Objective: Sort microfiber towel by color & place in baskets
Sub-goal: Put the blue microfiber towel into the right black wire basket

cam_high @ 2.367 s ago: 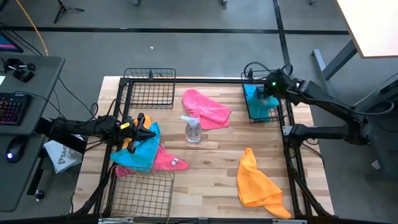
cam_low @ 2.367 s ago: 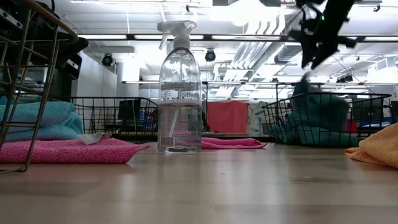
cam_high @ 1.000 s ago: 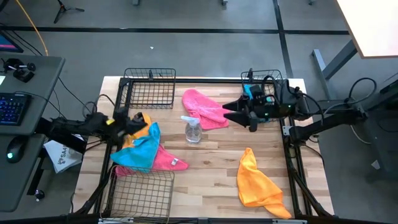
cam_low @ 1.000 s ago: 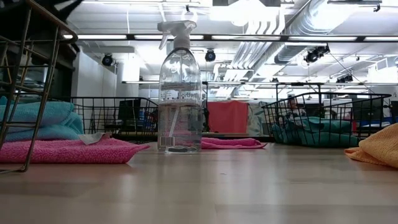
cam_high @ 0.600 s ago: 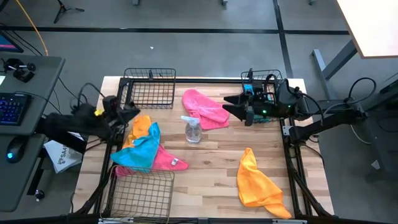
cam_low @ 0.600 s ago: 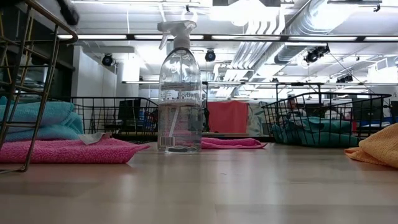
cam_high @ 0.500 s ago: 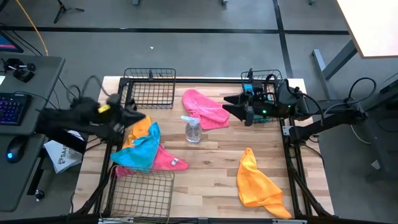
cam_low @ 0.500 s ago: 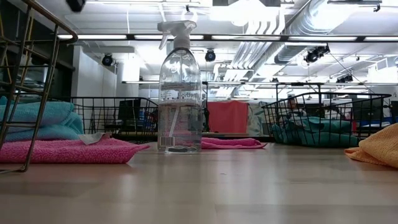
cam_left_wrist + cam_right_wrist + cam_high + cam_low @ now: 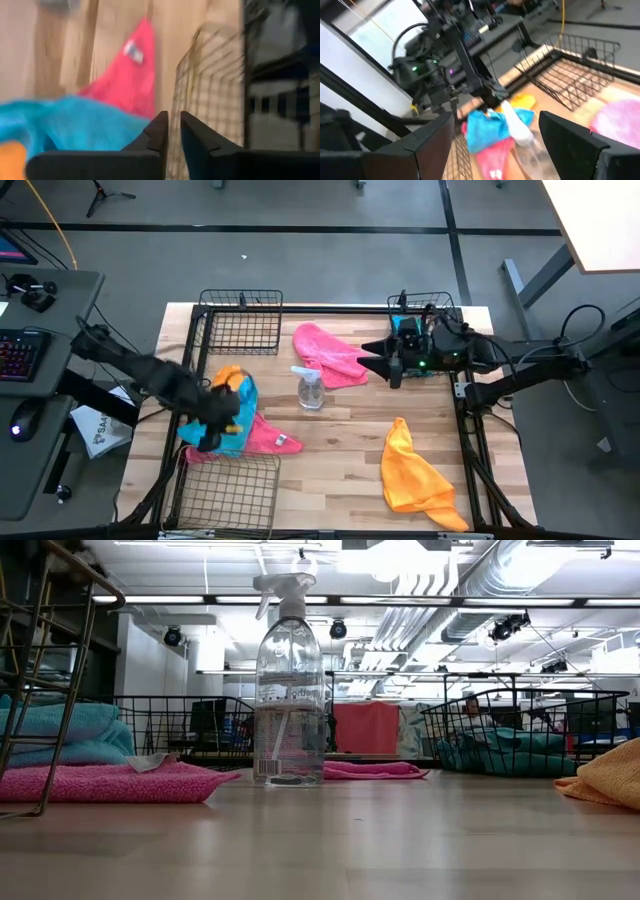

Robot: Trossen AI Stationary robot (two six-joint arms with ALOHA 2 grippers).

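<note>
Only one teal towel (image 9: pixel 408 332) sits in the far-right basket (image 9: pixel 447 305); left hand (image 9: pixel 222 423), fingers nearly closed on nothing, hovers over the mixed pile (image 9: pixel 240 425), right hand (image 9: pixel 385 362) open beside the pink towel (image 9: pixel 330 352), orange towel (image 9: pixel 415 475) loose on the counter (image 9: pixel 330 460).

Left gripper (image 9: pixel 212 442) reaches in low from the left edge, jaws nearly closed, only a thin gap showing. Right gripper (image 9: pixel 366 361) hangs level, pointing left, jaws spread wide.
</note>
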